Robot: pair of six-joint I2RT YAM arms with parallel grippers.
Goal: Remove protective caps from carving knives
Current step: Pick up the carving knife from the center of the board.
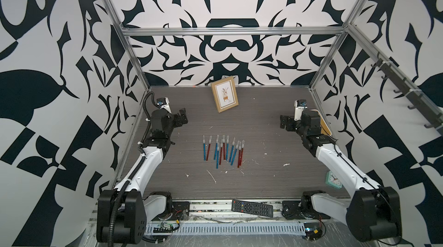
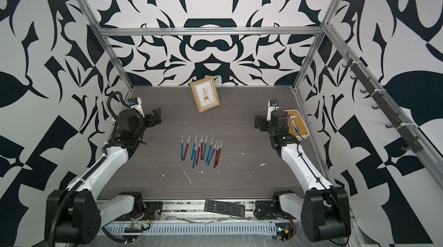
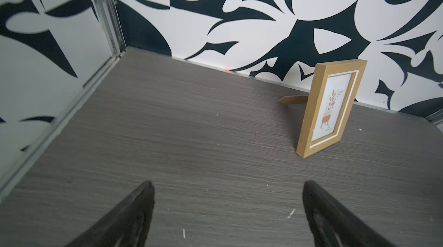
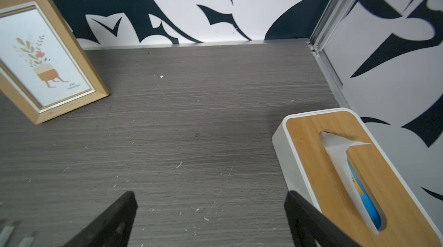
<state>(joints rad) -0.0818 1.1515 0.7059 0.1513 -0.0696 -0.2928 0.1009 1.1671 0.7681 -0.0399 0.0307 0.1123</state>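
While both arms sit out by the left and right edges, the knives lie in a loose row about mid-bench, blue and red handles mixed, a few crossing each other. The pale caps are on the ends facing the far edge, but they're too small to make out properly.

The bench is dark grey woodgrain, scuffed and dotted with white flecks. Bold black-and-white patterned walls box it in on three sides, with metal rails in the corners.

The left tool is spread wide with nothing in it, over bare bench. The right tool is the same, well apart from the knives.

A frame stands propped near the far edge. A remote lies on the rail just past the near edge.

The tissue box at the right edge is mostly hidden behind the right arm. A small green clock near the right edge is half cut off by that arm too. The right wrist view catches just the pale tips of a couple of knives; the left catches none.
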